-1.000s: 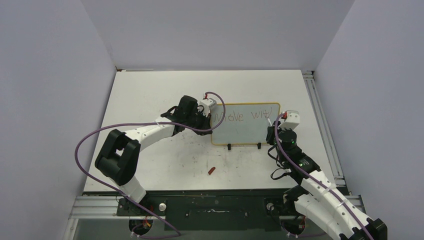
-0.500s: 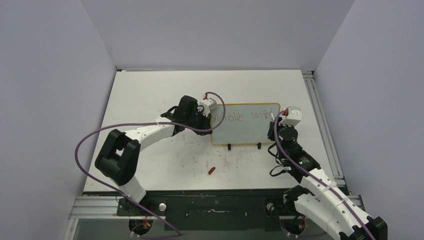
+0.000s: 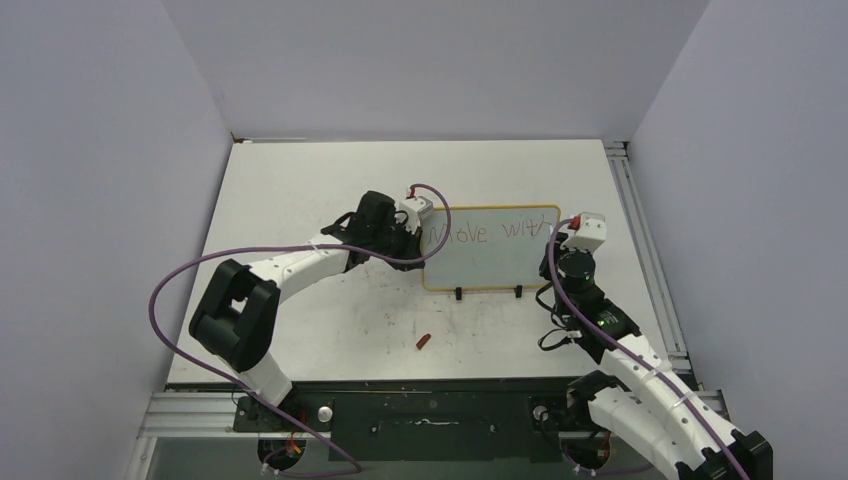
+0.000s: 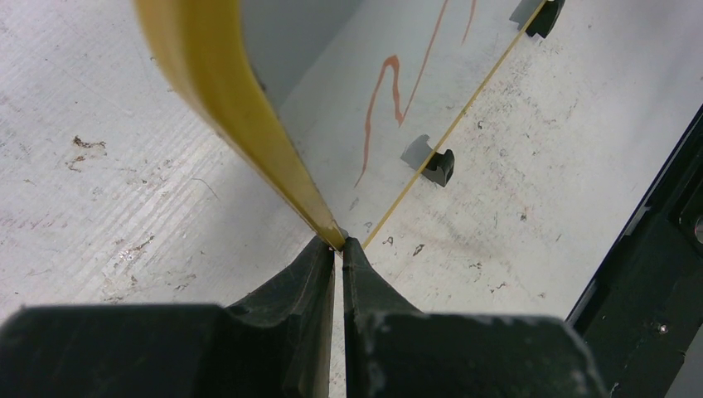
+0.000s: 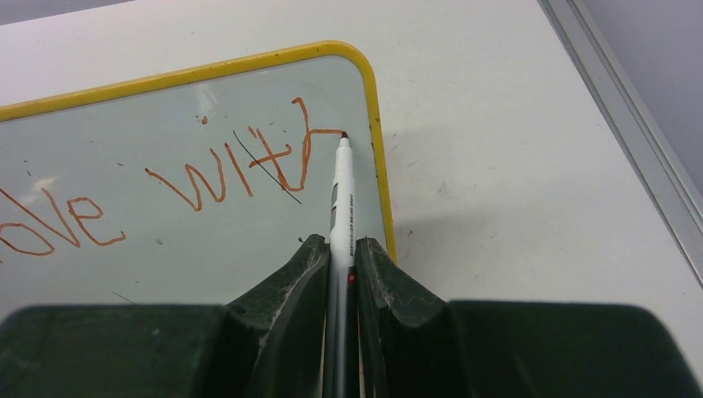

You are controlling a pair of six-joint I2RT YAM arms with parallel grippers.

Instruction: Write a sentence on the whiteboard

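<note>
The whiteboard (image 3: 500,262), yellow-framed with two black feet, stands on the table; it also shows in the right wrist view (image 5: 166,232) and the left wrist view (image 4: 348,108). The sentence (image 3: 485,233) reads "Move with" in reddish lettering (image 5: 240,170). My right gripper (image 5: 341,249) is shut on a white marker (image 5: 341,199) whose tip touches the board at the arch of the "h", near the right frame. My left gripper (image 4: 339,246) is shut on the board's yellow frame (image 4: 224,91) at its left edge.
A small red marker cap (image 3: 423,342) lies on the table in front of the board. A metal rail (image 3: 645,250) runs along the table's right side. Grey walls enclose the table on three sides.
The right gripper has moved the marker slightly to the right and away, extending the "h" stroke. The left arm and board have not moved.
</note>
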